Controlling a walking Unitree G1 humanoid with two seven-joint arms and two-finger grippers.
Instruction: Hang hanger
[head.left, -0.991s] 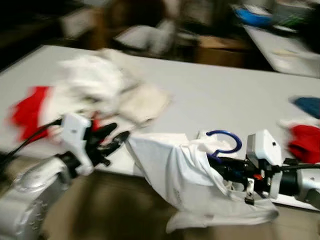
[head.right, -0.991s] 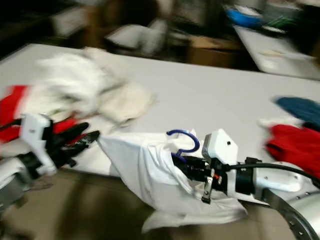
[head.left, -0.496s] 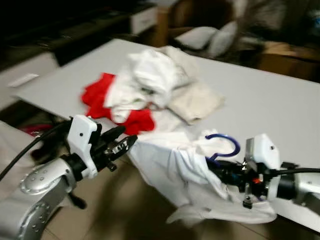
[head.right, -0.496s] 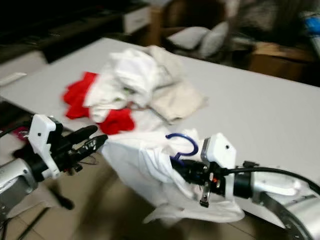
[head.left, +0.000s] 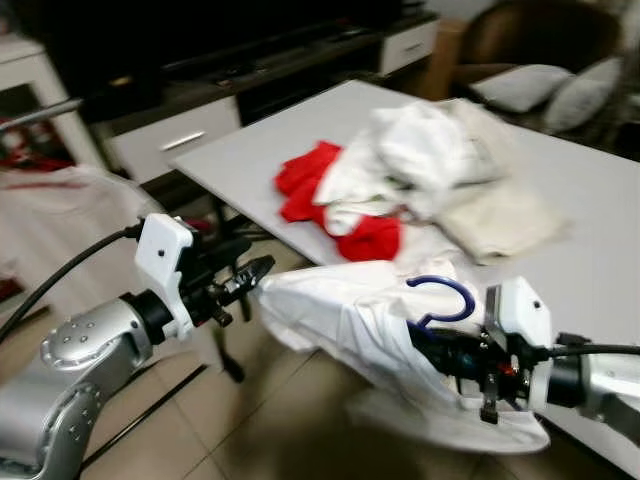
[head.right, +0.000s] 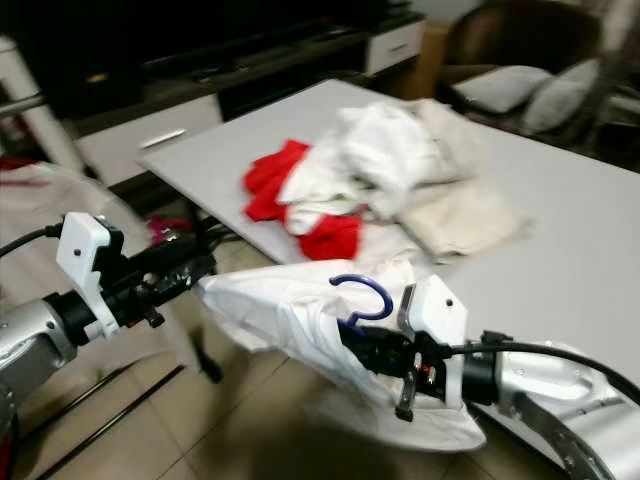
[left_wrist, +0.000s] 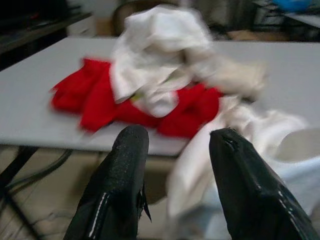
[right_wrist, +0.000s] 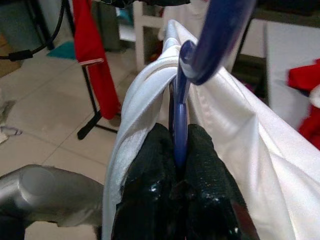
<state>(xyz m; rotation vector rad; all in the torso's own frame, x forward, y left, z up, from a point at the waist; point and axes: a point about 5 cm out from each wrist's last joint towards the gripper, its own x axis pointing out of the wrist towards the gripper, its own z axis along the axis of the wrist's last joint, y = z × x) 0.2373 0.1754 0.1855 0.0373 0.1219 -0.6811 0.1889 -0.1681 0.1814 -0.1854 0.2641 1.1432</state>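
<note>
Low in the centre of the frame, the blue hanger (head.left: 440, 300) carries a white shirt (head.left: 345, 320), its hook standing up just off the near edge of the desk (head.left: 590, 270). The right claw (right_wrist: 175, 165) is clenched on the hanger's stem. The left claw (head.left: 255, 275), fingers parted in the wrist view, meets the shirt's left end over open floor (head.left: 260, 430), with heaped red and white clothes (head.left: 400, 180) on the desk behind.

The blue hanger (head.left: 440, 300) is hidden below its hook by the white shirt (head.left: 350, 320); the clothes pile (head.left: 420, 180) at upper centre is blurred.
</note>
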